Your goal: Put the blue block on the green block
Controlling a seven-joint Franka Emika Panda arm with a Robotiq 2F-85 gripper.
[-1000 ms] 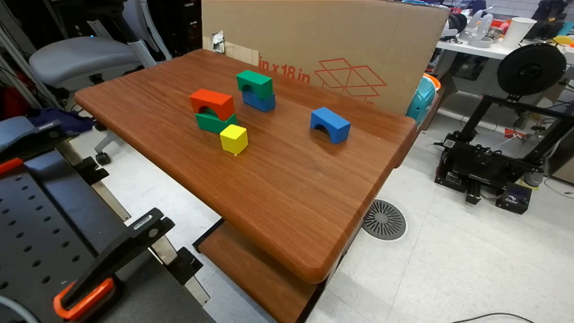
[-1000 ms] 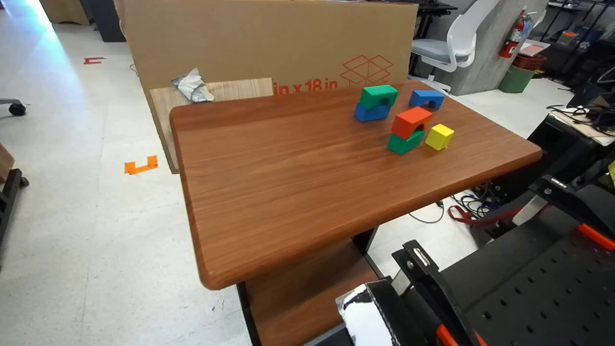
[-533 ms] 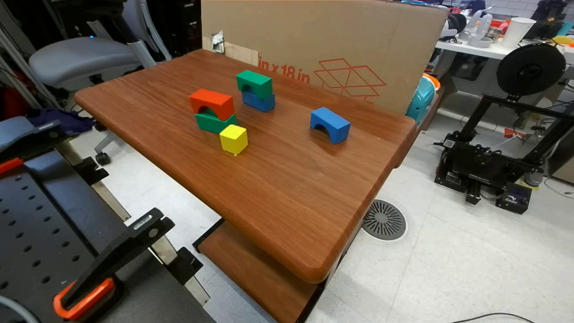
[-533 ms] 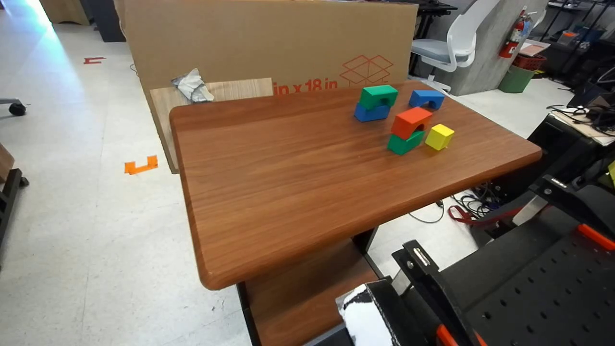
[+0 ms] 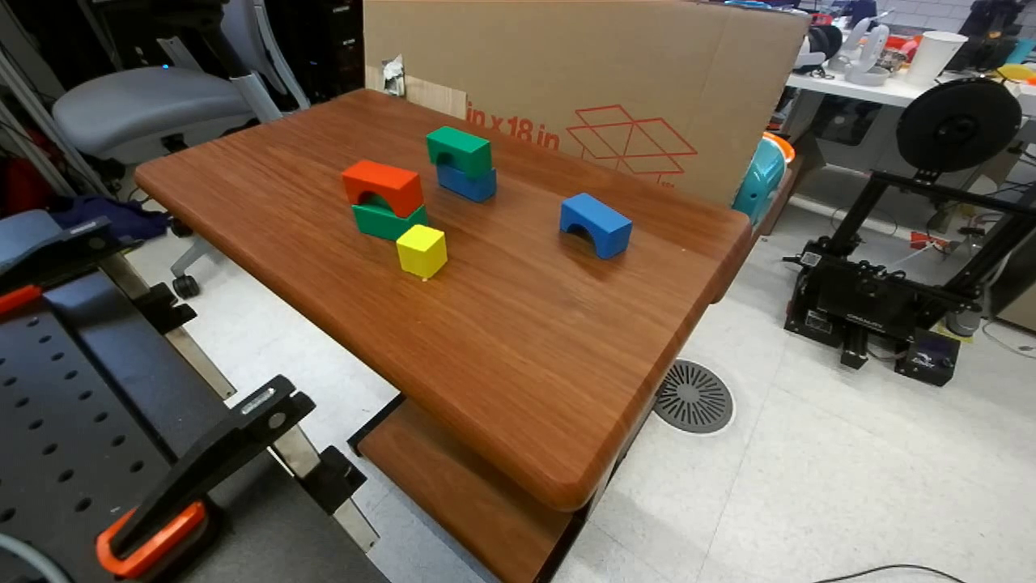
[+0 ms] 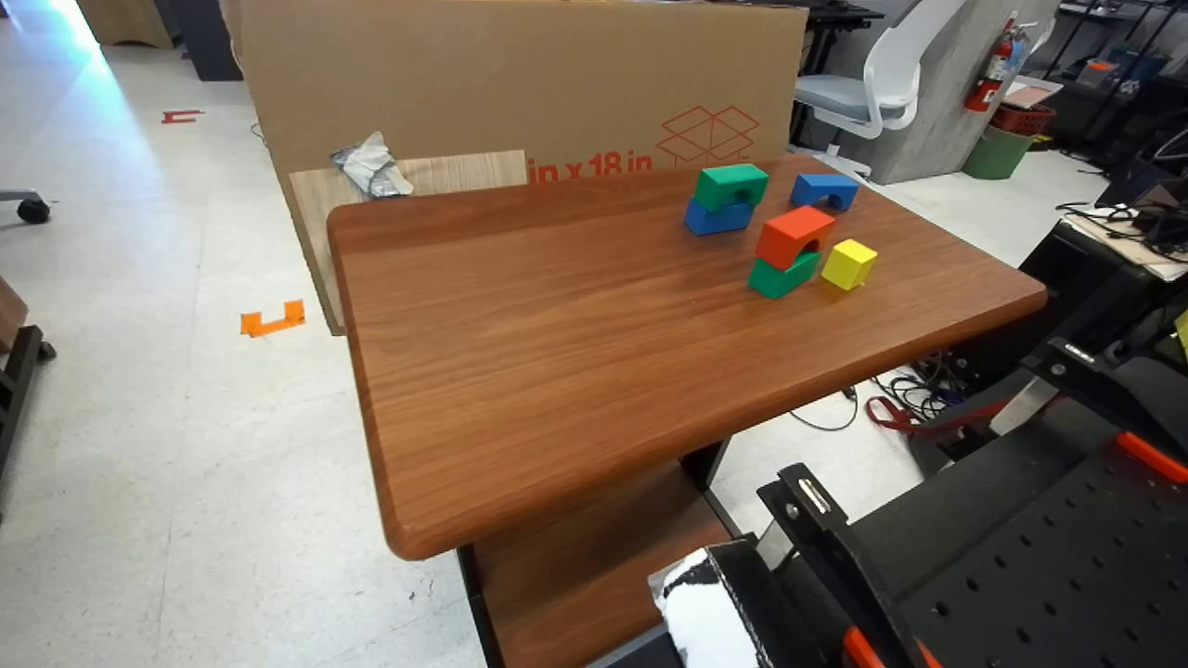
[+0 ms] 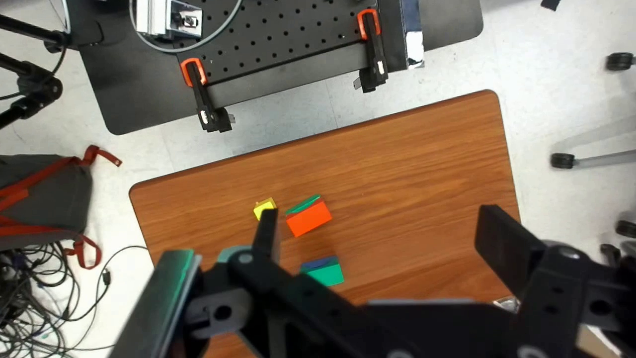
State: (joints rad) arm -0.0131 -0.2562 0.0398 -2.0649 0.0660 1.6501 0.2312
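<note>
Brown wood topped the table (image 6: 520,371), and a cardboard box (image 5: 647,57) stood behind it in both exterior views. In the wrist view the gripper (image 7: 378,227) stood out against the table, spread wide. The blue block (image 5: 597,213) rested on the table, its notch facing down, apart from the green block (image 5: 463,141). That block sat, notch down as well, on a lower blue piece (image 5: 468,185). Nearby, a red arch (image 5: 384,175) topped a green piece (image 5: 384,223), with a yellow cube (image 5: 422,252) standing just beside.
</note>
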